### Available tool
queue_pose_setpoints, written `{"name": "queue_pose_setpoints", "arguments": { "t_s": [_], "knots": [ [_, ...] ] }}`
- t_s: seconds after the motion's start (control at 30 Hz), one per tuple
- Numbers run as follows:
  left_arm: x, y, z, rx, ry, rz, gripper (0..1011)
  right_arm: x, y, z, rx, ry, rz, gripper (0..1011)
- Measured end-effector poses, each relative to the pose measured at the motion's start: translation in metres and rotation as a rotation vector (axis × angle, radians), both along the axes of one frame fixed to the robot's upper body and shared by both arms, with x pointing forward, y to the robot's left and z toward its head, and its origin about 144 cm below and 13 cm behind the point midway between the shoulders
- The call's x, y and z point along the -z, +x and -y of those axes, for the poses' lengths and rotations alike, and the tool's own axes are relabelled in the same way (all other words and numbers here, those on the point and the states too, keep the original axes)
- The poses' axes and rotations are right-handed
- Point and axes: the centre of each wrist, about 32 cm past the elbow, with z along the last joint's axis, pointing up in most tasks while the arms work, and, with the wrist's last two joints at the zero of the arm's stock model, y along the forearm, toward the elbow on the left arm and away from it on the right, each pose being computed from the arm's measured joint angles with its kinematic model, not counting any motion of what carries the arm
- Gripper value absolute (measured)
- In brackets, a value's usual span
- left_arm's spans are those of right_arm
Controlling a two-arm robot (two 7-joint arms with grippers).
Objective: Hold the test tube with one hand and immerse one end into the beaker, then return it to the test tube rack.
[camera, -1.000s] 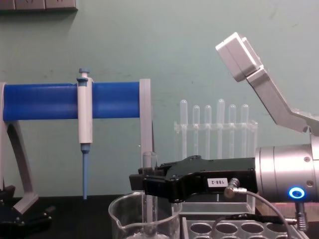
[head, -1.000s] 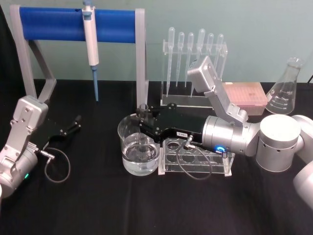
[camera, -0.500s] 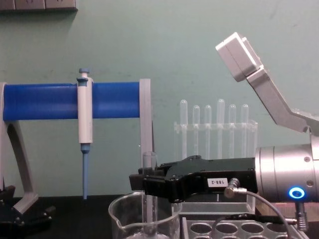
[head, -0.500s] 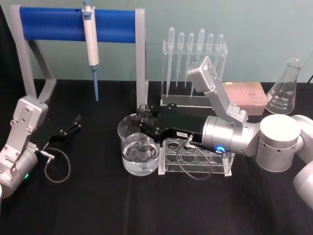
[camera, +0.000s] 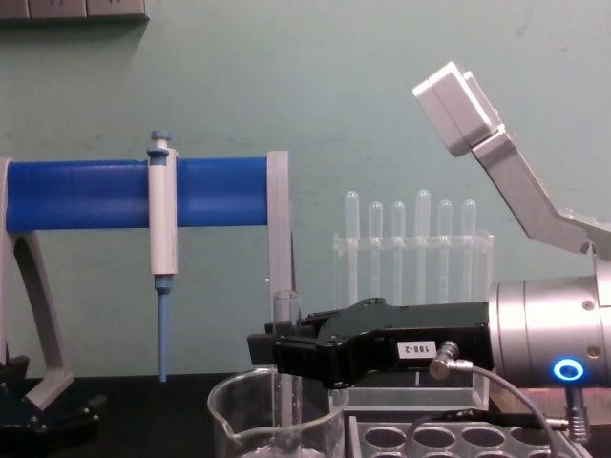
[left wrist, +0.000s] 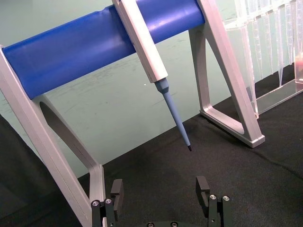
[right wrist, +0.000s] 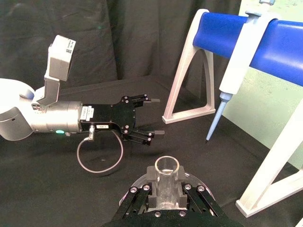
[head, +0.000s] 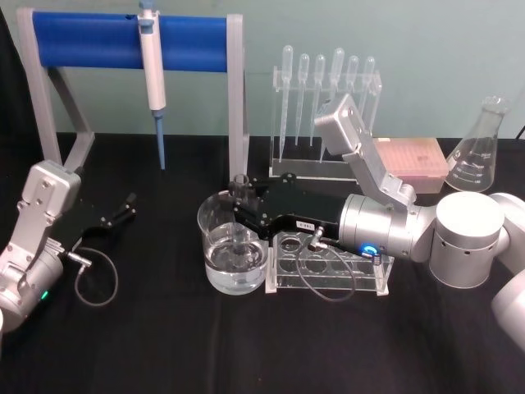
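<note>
The test tube stands upright near the middle of the bench. Its open rim is above the right pincer and its lower end is down inside the beaker, where, in the head view, it reaches the clear water. The right pincer is pinching the tube just below the rim, with one black finger on each side. From the chest view the tube rises straight out of the pincer and continues down behind the beaker's wall.

A small white label on the pincer's side appears to read "188-2". A blue ring light glows on the silver wrist behind it.

Just beside the beaker, toward the bench's right edge, sits the clear test tube rack. The right wrist passes over it.

The left pincer rests low near the left edge of the bench. Its fingers are spread with nothing between them.

The bench is covered in black cloth. Along its far edge, from the left corner, stand:
- a blue bar stand on grey legs, with a white and blue pipette hanging from it;
- a clear holder of plastic droppers;
- a pink tip box;
- a conical flask at the far right corner, whose white graduations are too small to read.

Behind the bench is a pale green wall, with white socket plates at the top of the chest view.
</note>
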Motion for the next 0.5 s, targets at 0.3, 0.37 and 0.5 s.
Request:
{"name": "queue_pose_setpoints", "arguments": {
  "t_s": [0.3, 0.37, 0.5],
  "knots": [
    [0.0, 0.0, 0.0, 0.0, 0.0, 0.0, 1000, 0.0, 0.0, 0.0, 0.0, 0.0, 0.0, 226],
    [0.0, 0.0, 0.0, 0.0, 0.0, 0.0, 1000, 0.0, 0.0, 0.0, 0.0, 0.0, 0.0, 226],
    [0.0, 0.0, 0.0, 0.0, 0.0, 0.0, 1000, 0.0, 0.0, 0.0, 0.0, 0.0, 0.0, 226]
  ]
}}
